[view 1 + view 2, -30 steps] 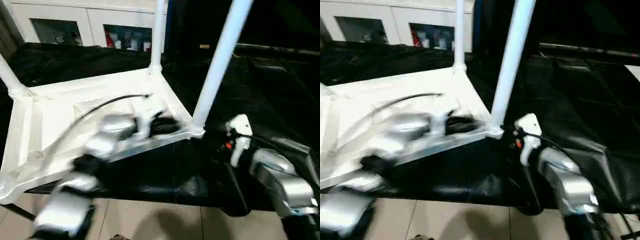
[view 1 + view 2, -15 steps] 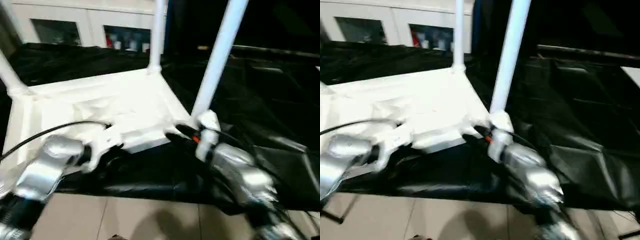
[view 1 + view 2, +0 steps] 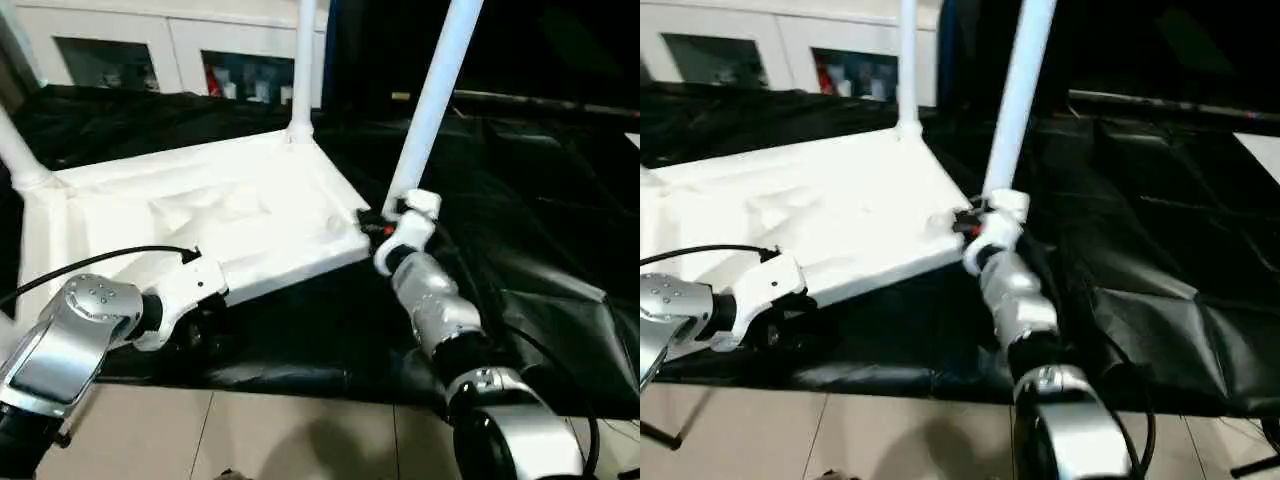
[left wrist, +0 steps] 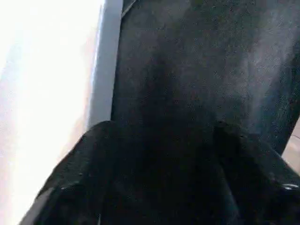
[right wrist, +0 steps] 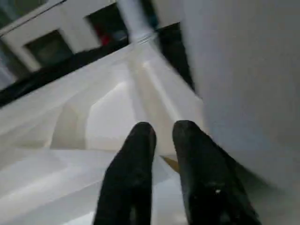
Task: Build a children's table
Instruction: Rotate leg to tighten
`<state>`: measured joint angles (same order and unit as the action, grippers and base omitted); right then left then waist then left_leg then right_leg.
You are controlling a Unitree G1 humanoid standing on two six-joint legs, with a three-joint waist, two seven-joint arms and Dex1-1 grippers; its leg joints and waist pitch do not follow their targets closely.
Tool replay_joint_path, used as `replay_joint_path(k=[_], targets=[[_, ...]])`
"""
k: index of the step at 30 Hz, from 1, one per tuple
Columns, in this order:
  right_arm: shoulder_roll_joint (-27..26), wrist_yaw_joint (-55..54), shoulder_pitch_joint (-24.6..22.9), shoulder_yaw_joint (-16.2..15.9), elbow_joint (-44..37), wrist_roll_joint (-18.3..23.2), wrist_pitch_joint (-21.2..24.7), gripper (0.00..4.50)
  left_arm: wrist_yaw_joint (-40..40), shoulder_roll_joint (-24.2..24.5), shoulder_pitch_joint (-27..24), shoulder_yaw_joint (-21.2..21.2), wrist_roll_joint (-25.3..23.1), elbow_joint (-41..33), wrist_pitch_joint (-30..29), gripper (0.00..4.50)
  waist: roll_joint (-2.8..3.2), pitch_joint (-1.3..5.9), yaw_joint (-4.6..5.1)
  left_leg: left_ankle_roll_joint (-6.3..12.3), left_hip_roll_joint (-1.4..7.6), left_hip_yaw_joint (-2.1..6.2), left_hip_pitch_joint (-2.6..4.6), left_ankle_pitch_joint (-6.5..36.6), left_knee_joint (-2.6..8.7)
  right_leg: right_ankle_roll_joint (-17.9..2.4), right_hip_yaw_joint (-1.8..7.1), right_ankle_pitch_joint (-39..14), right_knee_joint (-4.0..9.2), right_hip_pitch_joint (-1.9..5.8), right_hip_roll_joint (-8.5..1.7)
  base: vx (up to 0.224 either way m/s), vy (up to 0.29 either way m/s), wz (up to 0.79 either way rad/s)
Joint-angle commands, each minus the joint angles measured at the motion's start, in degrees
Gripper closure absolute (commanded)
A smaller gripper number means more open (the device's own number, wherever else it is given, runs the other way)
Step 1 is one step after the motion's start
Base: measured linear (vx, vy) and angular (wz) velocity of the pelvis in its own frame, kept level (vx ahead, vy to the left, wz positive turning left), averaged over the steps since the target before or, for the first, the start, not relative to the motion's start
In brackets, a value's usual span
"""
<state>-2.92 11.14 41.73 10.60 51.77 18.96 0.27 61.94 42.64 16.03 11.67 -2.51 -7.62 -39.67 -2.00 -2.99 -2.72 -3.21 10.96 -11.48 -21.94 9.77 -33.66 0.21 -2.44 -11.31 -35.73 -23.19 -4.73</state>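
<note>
Nearby, white cabinet (image 3: 180,45) behind upturned table top (image 3: 200,215), black sheet (image 3: 520,190) beneath.

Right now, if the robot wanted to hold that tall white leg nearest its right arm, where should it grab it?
Probably low on the near leg, just above the corner socket of the upside-down tabletop, coming in from the robot's own side. The leg is a round, upright tube with bare sides, so fingers could likely close around it there, where the right gripper already is.

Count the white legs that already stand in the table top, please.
3: near-right corner leg beside the right gripper, far-right leg, far-left leg. The near-left corner is hidden.
</note>
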Motion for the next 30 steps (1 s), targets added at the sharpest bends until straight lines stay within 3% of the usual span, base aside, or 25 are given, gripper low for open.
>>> replay_joint_path(k=[1, 4, 7, 10, 14, 18, 20, 24, 25, 26, 27, 28, 30], targets=[[2.08, -3.31, 0.92, 3.33, 2.03, 1.34, -2.18, 3.97, -0.7, 1.0, -0.48, -0.01, -1.01, -0.04, -0.7, 0.66, 1.47, 3.44, 0.2, -3.29, 1.95, 0.93, 1.92, 15.29, 4.38, -11.08, 2.32, -9.12, 3.84, 1.59, -2.53, 0.0, 0.0, 0.0], [4.17, -6.78, 2.9, 7.39, 6.49, 2.58, -5.61, 4.29, -1.02, 0.86, -0.87, 0.4, -0.75, -0.56, -1.26, 0.44, 1.5, 3.49, -0.07, -3.75, 2.0, 0.83, 2.23, 16.48, 4.26, -11.1, 2.35, -10.09, 3.9, 1.24, -2.59, 0.0, 0.0, 0.0], [6.23, -8.45, 3.86, 9.06, 8.75, 3.01, -7.3, 4.5, -1.82, 0.89, -0.77, 0.83, -1.01, 0.03, -0.95, 0.15, 1.52, 3.5, -0.76, -3.76, 1.91, 0.5, 2.64, 16.58, 4.05, -10.85, 2.36, -9.1, 3.91, 0.89, -2.25, 0.0, 0.0, 0.0], [9.0, -8.47, 4.85, 10.24, 10.78, 3.23, -8.96, 4.5, -3.07, 0.9, -0.43, 1.22, -1.48, 1.57, -0.07, 0.09, 1.69, 3.65, -1.47, -3.81, 1.82, 0.64, 2.15, 15.39, 4.08, -10.08, 2.29, -8.29, 3.64, 1.3, -2.28, 0.0, 0.0, 0.0], [12.26, -8.05, 5.52, 11.26, 12.08, 3.28, -9.89, 4.5, -4.22, 0.31, -0.28, 1.02, -1.65, 2.51, 0.86, 0.04, 1.4, 3.77, -1.62, -3.46, 1.73, 0.56, 2.03, 14.97, 3.84, -10.18, 2.23, -7.55, 3.6, 1.41, -2.23, 0.0, 0.0, 0.0], [15.24, -7.27, 5.8, 11.38, 13.19, 2.4, -10.71, 4.5, -5.11, -0.9, -0.38, -0.07, -0.67, 2.64, 2.33, 0.04, 0.91, 3.85, -1.43, -2.43, 1.6, 0.67, 1.24, 12.58, 3.68, -10.32, 2.07, -6.49, 3.43, 2.02, -2.33, 0.0, 0.0, 0.0], [16.52, -7.08, 5.87, 11.61, 13.58, 2.31, -10.6, 4.5, -5.24, -0.95, -0.7, -0.51, -0.35, 2.59, 3.23, 0.04, 1.01, 3.93, -1.41, -2.1, 1.59, 0.64, 1.31, 12.22, 3.54, -10.51, 2.06, -6.29, 3.42, 1.99, -2.33, 0.0, 0.0, 0.0], [19.69, -4.93, 6.24, 12.21, 15.13, 2.25, -10.24, 4.5, -5.75, -1.3, -3.41, -3.84, 2.24, 1.61, 6.93, 0.04, 0.97, 4.02, -1.43, -1.0, 1.54, 0.46, 1.22, 10.75, 3.23, -11.51, 2.02, -3.89, 3.21, 2.01, -2.03, 0.0, 0.0, 0.0], [19.75, -4.82, 6.25, 12.23, 15.17, 2.28, -10.18, 4.5, -5.79, -1.29, -3.51, -3.94, 2.3, 1.58, 7.03, 0.04, 1.21, 4.02, -1.46, -0.87, 1.52, 0.52, 1.2, 10.78, 3.2, -11.64, 2.01, -3.69, 3.17, 2.05, -2.06, 0.0, 0.0, 0.0], [20.04, -0.63, 5.79, 11.03, 14.97, 1.62, -8.45, 4.5, -6.78, -1.54, -7.54, -8.61, 4.89, 0.51, 8.21, 0.04, 1.27, 4.02, -1.36, -0.8, 1.54, 0.61, 0.99, 11.23, 3.22, -11.95, 1.95, -3.8, 3.12, 2.26, -2.16, 0.0, 0.0, 0.0], [20.03, -0.38, 5.76, 10.95, 14.95, 1.57, -8.36, 4.5, -6.83, -1.55, -7.78, -8.88, 5.04, 0.46, 8.3, 0.04, 1.17, 3.87, -0.95, -0.63, 1.59, 0.66, 0.77, 11.93, 3.29, -12.22, 1.92, -3.99, 3.29, 2.3, -2.08, 0.0, 0.0, 0.0], [19.43, 3.52, 4.43, 9.36, 13.18, 0.86, -7.3, 4.5, -6.28, -2.1, -12.36, -14.17, 8.18, -0.2, 9.59, 0.04, 1.1, 3.91, -0.6, -0.32, 1.52, 0.71, 0.75, 12.46, 3.26, -12.45, 1.89, -4.93, 3.34, 2.37, -2.06, 0.0, 0.0, 0.0], [19.19, 4.55, 3.95, 8.92, 12.48, 0.74, -6.96, 4.5, -6.01, -2.33, -13.69, -15.75, 9.09, -0.32, 10.02, 0.04, 1.12, 3.65, -0.06, -0.08, 1.67, 0.85, 0.46, 13.21, 3.54, -12.57, 1.87, -6.56, 3.68, 2.44, -2.14, 0.0, 0.0, 0.0]])
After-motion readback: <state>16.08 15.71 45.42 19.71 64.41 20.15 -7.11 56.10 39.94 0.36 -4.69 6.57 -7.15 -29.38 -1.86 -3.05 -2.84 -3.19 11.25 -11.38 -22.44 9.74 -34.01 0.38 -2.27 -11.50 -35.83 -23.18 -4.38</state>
